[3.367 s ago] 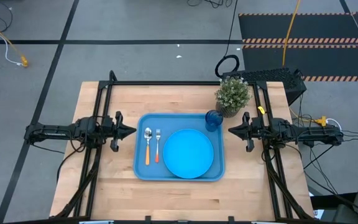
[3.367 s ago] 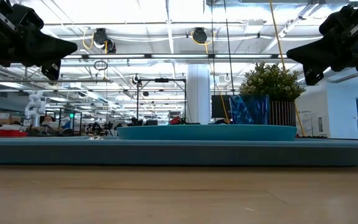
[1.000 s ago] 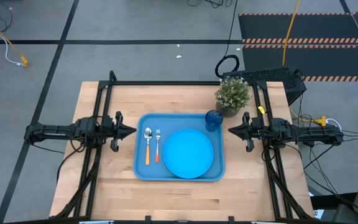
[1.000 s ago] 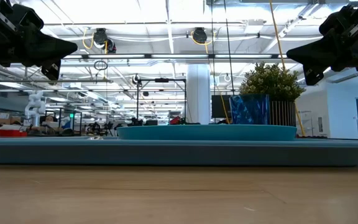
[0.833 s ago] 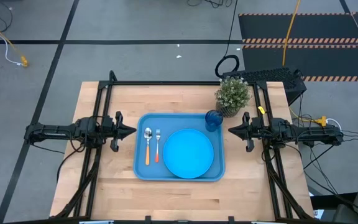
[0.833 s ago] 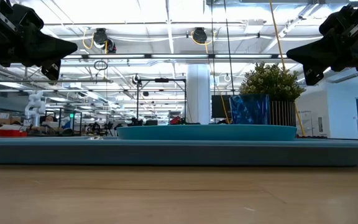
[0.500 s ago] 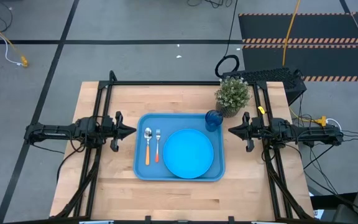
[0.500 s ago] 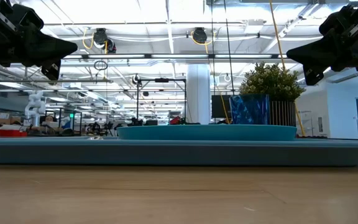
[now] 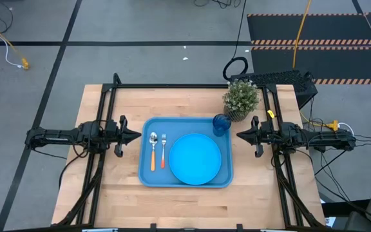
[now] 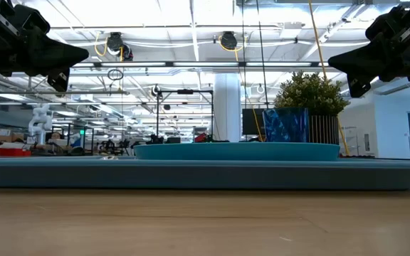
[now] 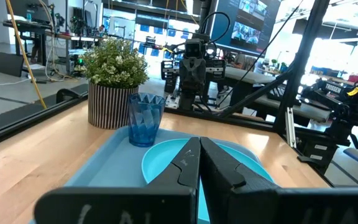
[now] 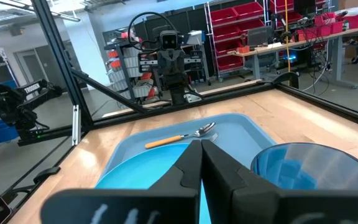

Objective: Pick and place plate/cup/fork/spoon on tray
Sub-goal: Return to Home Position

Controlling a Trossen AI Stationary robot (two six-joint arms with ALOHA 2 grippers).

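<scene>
Left fingers (image 9: 136, 135): pressed together, tips meeting, nothing between them; raised above the desk (image 9: 108, 193), level with the tray's left edge and just outside it, pointing across the tray. Right fingers (image 9: 239, 135): likewise closed on nothing, raised, just outside the tray's right edge, pointing back toward the left fingers. Tray (image 9: 145, 175): flat on the desk between the two sets of fingertips, carrying all four items. Spoon (image 9: 152, 151): nearest the left fingers, lying on the tray floor along its left side, bowl toward the far rim, orange handle toward the near rim. Fork (image 9: 163, 150): just beside the spoon on the side away from the left fingers, parallel to it, tines toward the far rim, apart from the plate. Plate (image 9: 195, 158): flat on the tray, filling the middle and the half nearer the right fingers. Cup (image 9: 221, 124): upright in the tray's far corner, the item closest to the right fingers, at the plate's far edge; whether they touch cannot be told. Potted plant (image 9: 241, 100): on the desk beyond the cup, outside the tray, in a striped pot.
</scene>
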